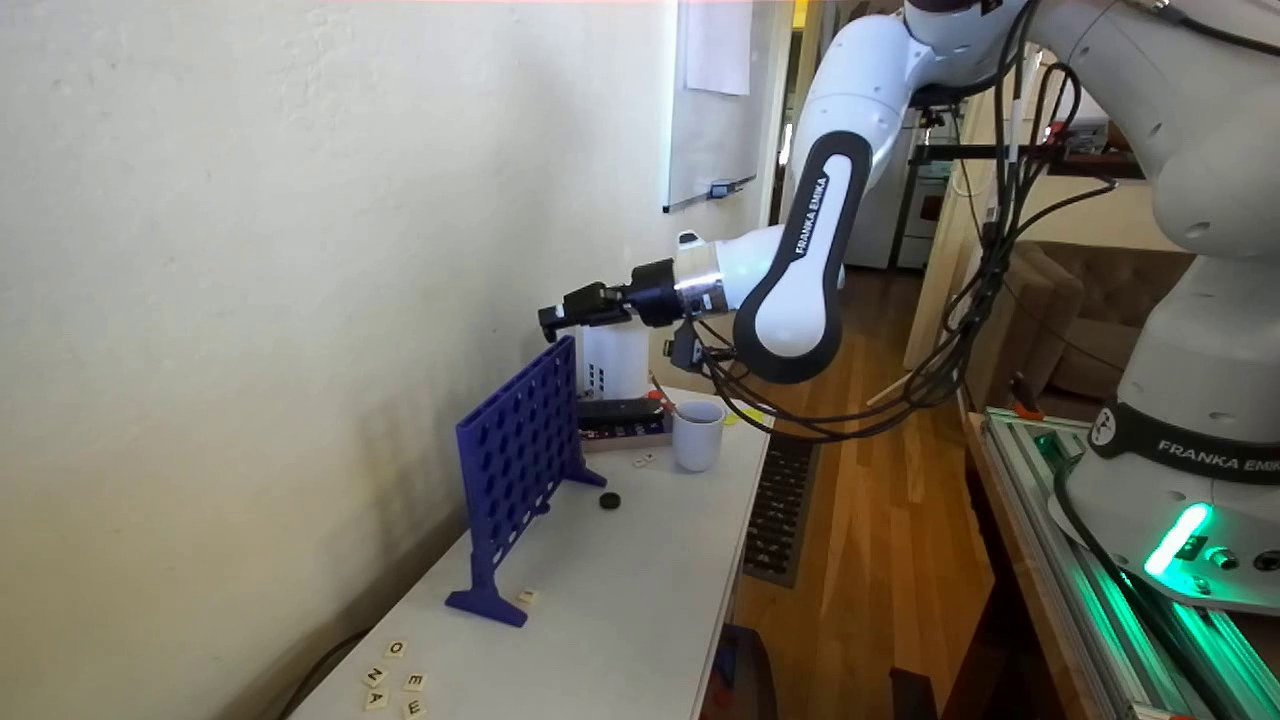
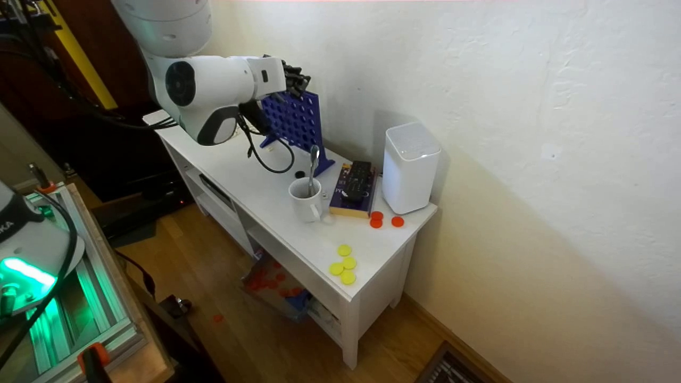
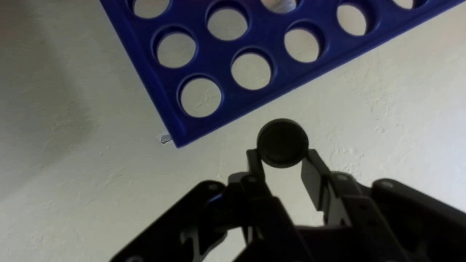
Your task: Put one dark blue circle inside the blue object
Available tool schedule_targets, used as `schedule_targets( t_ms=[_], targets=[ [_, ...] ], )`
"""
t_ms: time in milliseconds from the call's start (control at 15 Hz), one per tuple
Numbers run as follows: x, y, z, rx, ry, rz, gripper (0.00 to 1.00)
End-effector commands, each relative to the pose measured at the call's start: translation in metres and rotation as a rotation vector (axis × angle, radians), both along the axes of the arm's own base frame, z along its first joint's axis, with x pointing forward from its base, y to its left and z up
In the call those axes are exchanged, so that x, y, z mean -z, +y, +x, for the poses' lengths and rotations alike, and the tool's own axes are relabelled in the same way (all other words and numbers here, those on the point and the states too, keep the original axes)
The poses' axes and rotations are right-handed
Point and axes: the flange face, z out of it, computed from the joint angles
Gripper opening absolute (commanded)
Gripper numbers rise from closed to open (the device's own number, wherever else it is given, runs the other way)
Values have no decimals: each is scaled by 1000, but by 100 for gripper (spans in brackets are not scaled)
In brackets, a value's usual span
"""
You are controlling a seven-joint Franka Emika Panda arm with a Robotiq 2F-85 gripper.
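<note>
- Presently, gripper (image 3: 283,157) part-closed, holding a dark disc (image 3: 283,142) by its rim (black or navy, hard to say).
- Blue rack (image 1: 525,435) upright on the white table (image 1: 640,570); in an exterior view, gripper is near its top, far end. Disc judged not yet inside.
- For a good drop: set disc's flat face parallel to rack's, centre it over the top, lower gently, release only once its edge has entered.

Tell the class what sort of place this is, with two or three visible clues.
Most likely a room in a home: a tufted sofa or armchair, a wooden floor and an upright blue game rack all point that way.
</note>
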Motion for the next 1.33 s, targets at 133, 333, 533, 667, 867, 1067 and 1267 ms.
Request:
schedule_targets(
  t_ms=[133, 333, 533, 667, 867, 1067, 1267],
  targets=[
    [4, 1, -5, -42, -69, -25, 8],
    [2, -1, -4, -48, -105, -47, 8],
    [2, -1, -5, -48, -126, -65, 8],
    [7, 0, -8, -51, -121, -78, 8],
    [14, 4, -11, -61, -114, -93, 8],
    [20, 7, -13, -71, -115, -100, 8],
    [20, 8, -14, -75, -131, -109, 8]
  ],
)
